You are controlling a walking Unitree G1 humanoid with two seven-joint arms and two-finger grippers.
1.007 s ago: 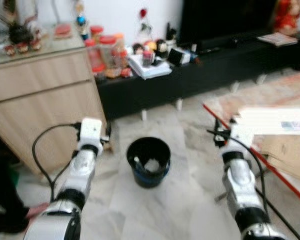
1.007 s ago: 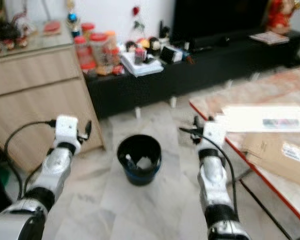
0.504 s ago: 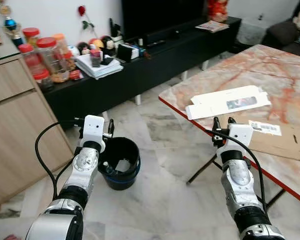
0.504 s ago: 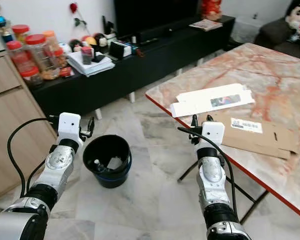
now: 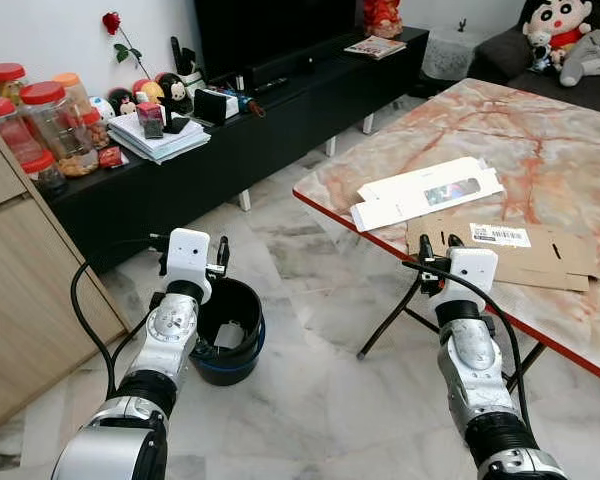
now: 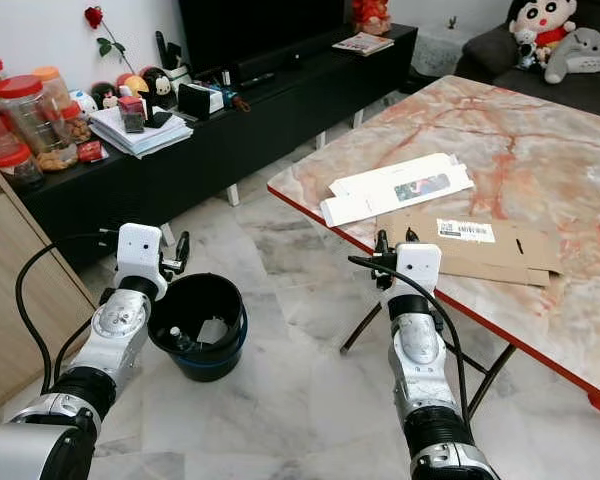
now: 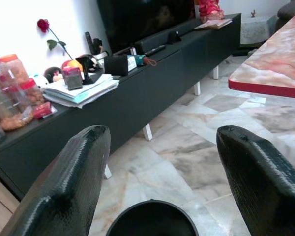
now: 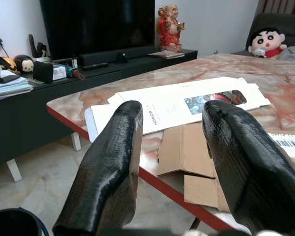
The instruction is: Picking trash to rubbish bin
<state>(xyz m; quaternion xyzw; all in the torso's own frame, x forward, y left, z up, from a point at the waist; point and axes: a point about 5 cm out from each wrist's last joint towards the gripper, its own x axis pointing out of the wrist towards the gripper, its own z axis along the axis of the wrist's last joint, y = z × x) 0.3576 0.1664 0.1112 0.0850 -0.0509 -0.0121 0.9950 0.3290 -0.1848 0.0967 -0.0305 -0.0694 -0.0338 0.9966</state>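
A black rubbish bin [image 5: 227, 330] with a blue band stands on the floor, with white scraps and a small bottle inside. My left gripper [image 5: 220, 254] hovers open high above its far-left rim, holding nothing. A flattened white box [image 5: 427, 192] and flat brown cardboard [image 5: 510, 250] lie on the marble table [image 5: 500, 120] near its red edge. My right gripper [image 5: 436, 243] is open and empty at that edge, pointing at the white box [image 8: 187, 105] and the cardboard [image 8: 187, 152].
A long black TV bench [image 5: 280, 110] with papers, jars and ornaments runs along the back wall. A wooden cabinet [image 5: 20, 270] stands at the left. The table's black folding legs [image 5: 385, 325] reach down to the tiled floor [image 5: 310, 400] between bin and table.
The camera has swung right: the cabinet slid off to the left and the table with the box and cardboard came into full view. Both arms keep the same raised pose.
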